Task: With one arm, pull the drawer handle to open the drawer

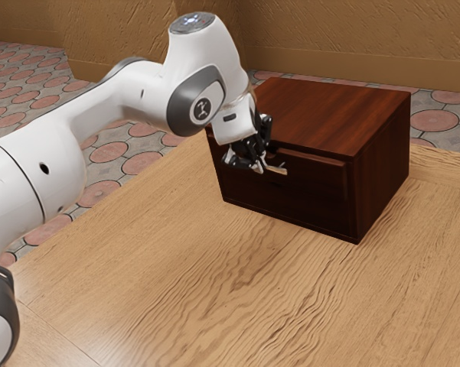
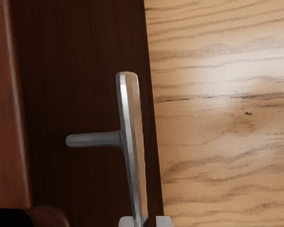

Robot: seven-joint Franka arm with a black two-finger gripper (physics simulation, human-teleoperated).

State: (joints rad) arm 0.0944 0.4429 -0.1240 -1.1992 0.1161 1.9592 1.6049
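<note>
In the exterior view the arm [image 1: 76, 130] was cut off by the exterior view's left edge, so its base lay out of frame. The gripper [image 1: 254, 162] covered only part of the handle [image 1: 278, 170], and their contact was too small to resolve. In the wrist view the handle [image 2: 131, 151] ran out of frame at one end. A rounded dark shape [image 2: 45, 217] beside the drawer front [image 2: 75, 71], itself cropped, could not be identified.
</note>
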